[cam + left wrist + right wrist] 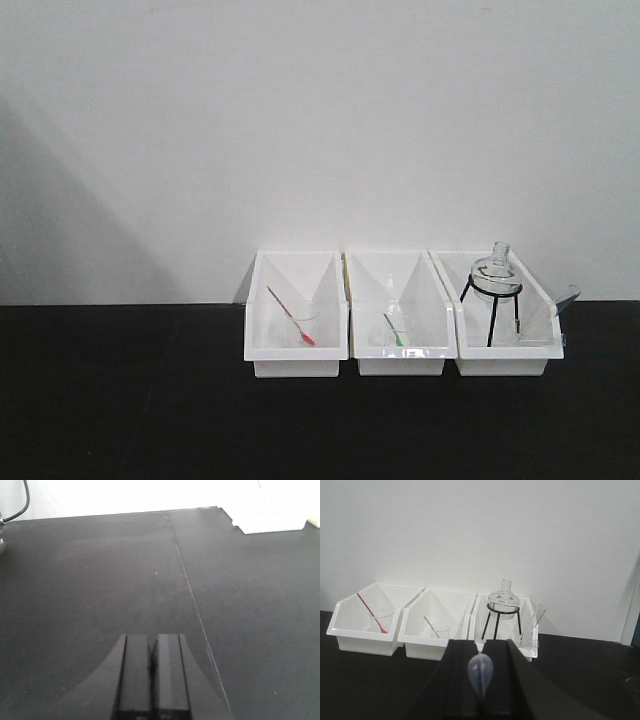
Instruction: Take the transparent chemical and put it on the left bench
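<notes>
The transparent chemical point(480, 672) is a clear dropper whose pale-bluish rounded bulb pokes out between the black fingers of my right gripper point(481, 646), which is shut on it; its thin stem is hidden. That gripper hovers in front of the white bins. My left gripper point(151, 640) is shut with nothing in it, low over the black bench top point(90, 580). Neither gripper appears in the front view.
Three white bins stand in a row by the wall: the left one point(296, 355) holds a red dropper point(292, 318) in a beaker, the middle one a green dropper point(392, 328), the right one a glass flask point(492, 272) on a black tripod. A seam point(190, 590) runs across the bench.
</notes>
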Motion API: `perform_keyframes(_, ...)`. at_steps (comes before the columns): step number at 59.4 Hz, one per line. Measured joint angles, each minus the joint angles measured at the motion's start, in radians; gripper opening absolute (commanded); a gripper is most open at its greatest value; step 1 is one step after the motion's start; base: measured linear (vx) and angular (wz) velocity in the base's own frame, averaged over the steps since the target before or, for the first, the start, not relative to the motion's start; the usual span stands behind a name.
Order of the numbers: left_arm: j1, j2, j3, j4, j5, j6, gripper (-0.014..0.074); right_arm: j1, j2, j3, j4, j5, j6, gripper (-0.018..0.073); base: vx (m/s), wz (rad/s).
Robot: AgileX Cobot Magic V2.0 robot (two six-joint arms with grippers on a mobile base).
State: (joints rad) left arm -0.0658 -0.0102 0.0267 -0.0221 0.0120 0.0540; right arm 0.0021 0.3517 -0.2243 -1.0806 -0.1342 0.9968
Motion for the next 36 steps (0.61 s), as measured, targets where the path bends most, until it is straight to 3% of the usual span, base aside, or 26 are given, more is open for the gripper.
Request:
perform_keyframes(14, 0.0, 0.0, 0.0, 0.0, 0.0, 0.0, -0.0003, 0.0, 0.009, 0.0, 0.028, -0.063, 0.002, -0.0003, 0.0, 0.0)
perform_keyframes(22, 0.0, 0.0, 0.0, 0.0, 0.0, 0.0, -0.0003, 0.0, 0.114, -0.012, 0.019, -0.26, 0.003, -0.0003, 0.0, 0.0)
perform_keyframes(36, 0.0, 0.0, 0.0, 0.0, 0.0, 0.0, -0.0003, 0.0, 0.427, -0.095, -0.079, -0.597, 0.05, -0.0003, 0.0, 0.0)
